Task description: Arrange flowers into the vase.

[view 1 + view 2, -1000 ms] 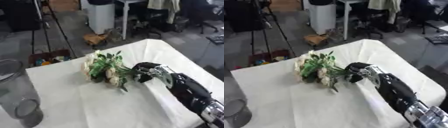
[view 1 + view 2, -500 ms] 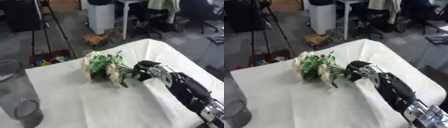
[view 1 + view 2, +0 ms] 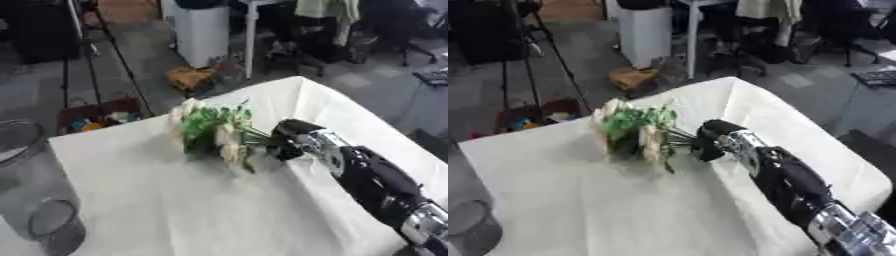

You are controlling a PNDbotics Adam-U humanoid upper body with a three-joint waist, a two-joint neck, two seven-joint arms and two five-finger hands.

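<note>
**A:** On the table (image 3: 175,210), what's there?

**B:** White cloth over the whole top. Clear vase (image 3: 35,200) stands at the near left corner, upright. Bouquet (image 3: 214,132), cream blooms and green leaves, is near the middle toward the far edge, well apart from the vase. Can't tell if it's lifted or resting on the cloth.

**A:** Your hand?

**B:** My right hand (image 3: 293,140) comes in from the lower right, fingers curled round the stems, blooms pointing left. Left hand doesn't show.

**A:** Anything in the way?

**B:** Only bare cloth between the bouquet and the vase. Off the table: a tripod (image 3: 87,45) far left, a white bin (image 3: 203,32), a brown thing on the floor (image 3: 188,77) just past the far edge.
</note>
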